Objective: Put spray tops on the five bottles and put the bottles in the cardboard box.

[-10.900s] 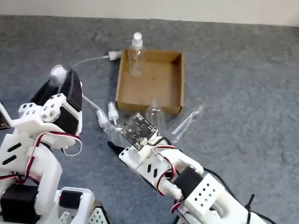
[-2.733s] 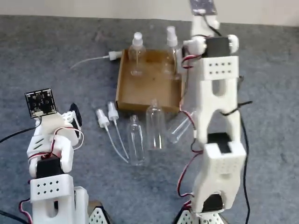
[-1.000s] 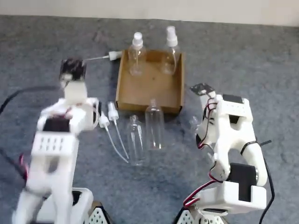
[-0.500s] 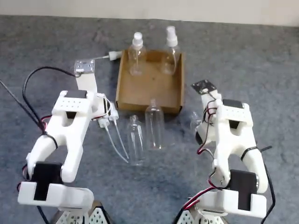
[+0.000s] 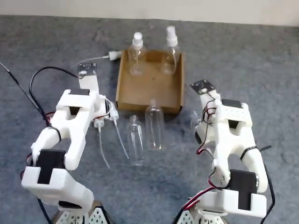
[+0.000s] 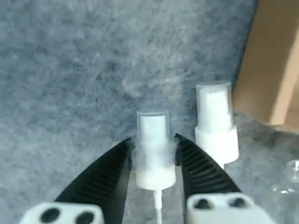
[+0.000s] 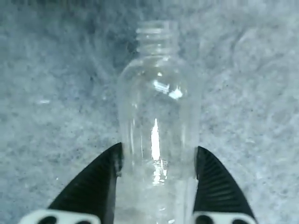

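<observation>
Claws loaded: left claw (image 6: pixel 153 148) pinches a spray top (image 6: pixel 153 125); right claw (image 7: pixel 156 161) seemingly grips an uncapped bottle (image 7: pixel 158 84); line your cap up squarely.

I've brought my left gripper (image 6: pixel 154 156) down and clamped it on a spray top (image 6: pixel 153 140), dragging it slightly down-left. My right gripper (image 7: pixel 156 177) has come back from the box (image 5: pixel 149 86) onto a bottle (image 7: pixel 157 116).
</observation>
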Tool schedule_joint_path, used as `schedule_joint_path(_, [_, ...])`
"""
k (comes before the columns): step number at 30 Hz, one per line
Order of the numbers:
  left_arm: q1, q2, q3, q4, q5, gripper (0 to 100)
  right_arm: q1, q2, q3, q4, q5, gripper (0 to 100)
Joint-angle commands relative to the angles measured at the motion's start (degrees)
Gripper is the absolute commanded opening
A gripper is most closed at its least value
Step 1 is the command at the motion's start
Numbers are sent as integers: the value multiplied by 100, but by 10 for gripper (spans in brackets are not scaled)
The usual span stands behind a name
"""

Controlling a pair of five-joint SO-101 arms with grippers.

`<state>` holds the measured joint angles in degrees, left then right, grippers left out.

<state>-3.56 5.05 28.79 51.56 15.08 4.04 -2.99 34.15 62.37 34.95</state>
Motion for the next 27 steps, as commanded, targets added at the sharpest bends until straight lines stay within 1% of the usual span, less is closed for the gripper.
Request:
schedule_joint_path(1, [-48,-66,-277,70,-580,2,242,13,-13,-163,-53,128])
schedule_joint_path(3, [-13,-66,-268,334,-897,2,365,13,-22,-163,-44,128])
schedule_joint_path(6, [4,-66,-259,914,-1600,2,470,13,-22,-163,-53,128])
schedule_joint_path(11, [-101,-154,-163,1574,-2382,3,514,13,-22,-163,-53,128])
schedule_joint_path(13, [-127,-444,119,1609,-2655,3,514,13,-13,-163,-62,128])
schedule_joint_path(16, [-145,-1262,769,1459,-2963,3,514,4,-22,-163,-62,128])
schedule_joint_path(19, [-145,-2141,1288,1389,-3103,5,505,4,-4,-163,-62,128])
schedule_joint_path(21, [-145,-2501,1376,1415,-3103,37,488,4,-4,-163,-53,128])
schedule_joint_path(24, [-145,-2466,1323,1433,-3121,118,479,13,22,-163,-35,128])
schedule_joint_path(27, [-119,-2255,1297,1424,-3138,121,488,13,22,-163,-35,128])
